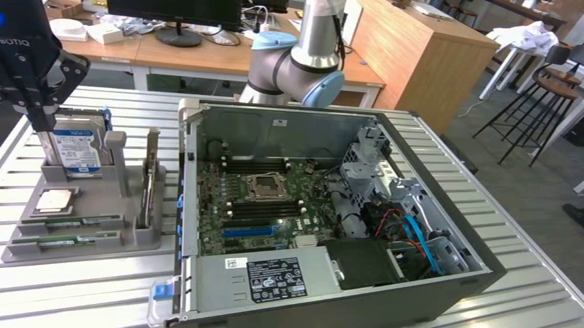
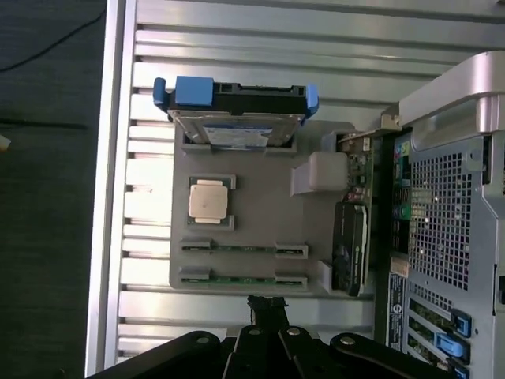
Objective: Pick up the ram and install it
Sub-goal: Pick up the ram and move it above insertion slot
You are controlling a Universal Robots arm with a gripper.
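Note:
Two ram sticks, thin green boards, lie on edge in slots at the front of the grey holder (image 1: 119, 205): one (image 1: 81, 222) and one (image 1: 65, 240). The wrist view sees them from above as ram (image 2: 243, 247) and ram (image 2: 243, 279) in the holder (image 2: 264, 201). My gripper (image 1: 42, 125) hangs at the exterior view's far left, above the holder's back end near the hard drive (image 1: 75, 147). Its fingers are shut together, with nothing between them. In the wrist view the gripper (image 2: 267, 304) sits just off the holder's edge, close to the nearer ram stick.
The holder also carries a silver processor chip (image 1: 55, 199) (image 2: 209, 199), the hard drive (image 2: 237, 118) in blue brackets, and an upright card (image 1: 149, 179). The open computer case (image 1: 429, 273) fills the middle, with its motherboard (image 1: 264, 198) exposed. The arm's base (image 1: 297, 68) stands behind the case.

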